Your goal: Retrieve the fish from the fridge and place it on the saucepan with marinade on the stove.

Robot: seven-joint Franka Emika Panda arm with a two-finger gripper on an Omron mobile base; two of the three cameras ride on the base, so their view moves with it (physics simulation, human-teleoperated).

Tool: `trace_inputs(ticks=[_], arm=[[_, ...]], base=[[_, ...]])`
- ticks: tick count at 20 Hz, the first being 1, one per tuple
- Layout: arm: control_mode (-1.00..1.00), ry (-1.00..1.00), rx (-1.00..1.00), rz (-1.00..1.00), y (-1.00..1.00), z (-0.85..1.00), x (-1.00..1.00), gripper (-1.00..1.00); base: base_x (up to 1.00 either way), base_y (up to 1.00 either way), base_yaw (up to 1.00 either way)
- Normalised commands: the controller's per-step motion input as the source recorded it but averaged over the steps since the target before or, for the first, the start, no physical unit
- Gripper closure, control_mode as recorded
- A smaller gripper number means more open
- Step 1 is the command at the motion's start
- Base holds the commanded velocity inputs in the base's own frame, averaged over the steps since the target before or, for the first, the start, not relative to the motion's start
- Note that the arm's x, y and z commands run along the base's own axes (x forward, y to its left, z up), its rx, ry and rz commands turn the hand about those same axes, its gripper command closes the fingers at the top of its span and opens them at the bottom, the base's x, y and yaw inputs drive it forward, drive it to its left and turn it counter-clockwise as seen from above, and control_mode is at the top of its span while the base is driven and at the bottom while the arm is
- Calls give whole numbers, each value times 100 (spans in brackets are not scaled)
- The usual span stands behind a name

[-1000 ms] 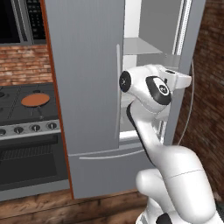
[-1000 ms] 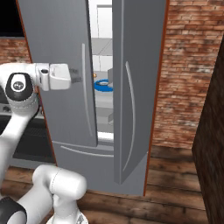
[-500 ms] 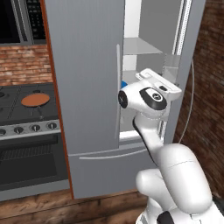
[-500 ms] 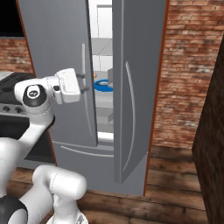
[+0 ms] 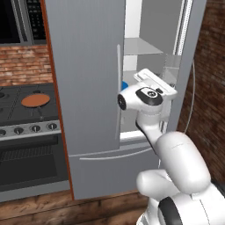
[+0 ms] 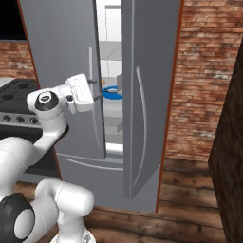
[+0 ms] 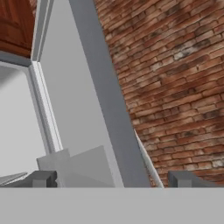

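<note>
Jaws [image 6: 98, 90] now nearer fridge [image 6: 147, 95] gap, wide, empty.

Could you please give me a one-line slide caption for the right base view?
Open gripper at the gap between the fridge doors, blue plate shelved inside.

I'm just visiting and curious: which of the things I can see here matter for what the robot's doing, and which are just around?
Part of the job:
fridge
saucepan with marinade
stove
gripper, open

Just around:
blue plate
brick wall
</note>
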Motion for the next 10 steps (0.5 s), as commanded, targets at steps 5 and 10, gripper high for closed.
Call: trace_inputs(ticks=[5,10], arm=[[-100,0,0,-2,6,0,31,-100],[-100,0,0,-3,0,0,18,-100]], base=[[0,0,0],[0,0,0]])
